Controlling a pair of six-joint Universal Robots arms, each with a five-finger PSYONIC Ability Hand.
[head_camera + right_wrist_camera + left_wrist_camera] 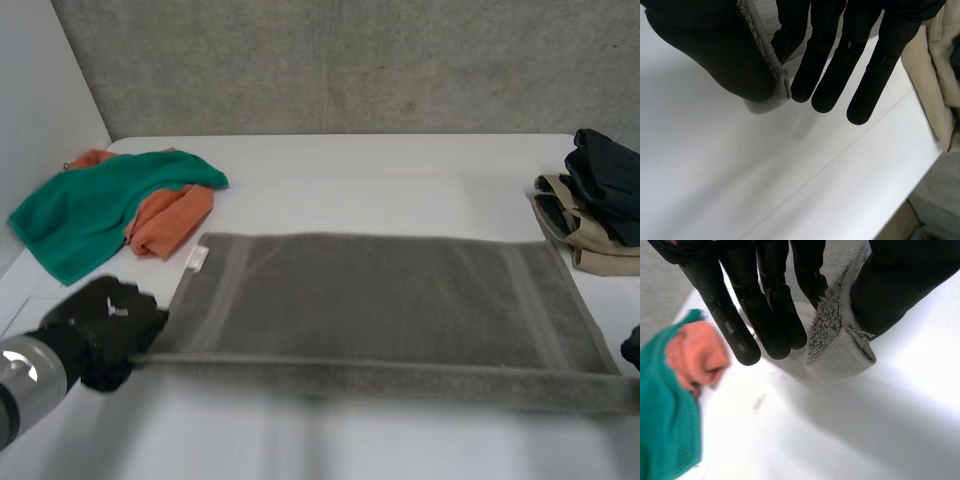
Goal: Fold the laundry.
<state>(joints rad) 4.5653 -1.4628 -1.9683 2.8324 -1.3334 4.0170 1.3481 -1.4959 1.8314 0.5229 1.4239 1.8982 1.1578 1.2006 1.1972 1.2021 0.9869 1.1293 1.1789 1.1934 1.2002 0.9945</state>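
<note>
1. A grey towel (380,295) lies spread across the middle of the white table (350,165), its near long edge stretched between the two hands.
2. The left hand (100,325) pinches the towel's near left corner between thumb and fingers.
3. The right hand (715,55) pinches the near right corner the same way (its other fingers straight).
4. A green cloth (100,205) and an orange cloth (175,220) lie heaped far left; dark clothes (610,180) lie on beige clothes (590,238) at the right.
</note>
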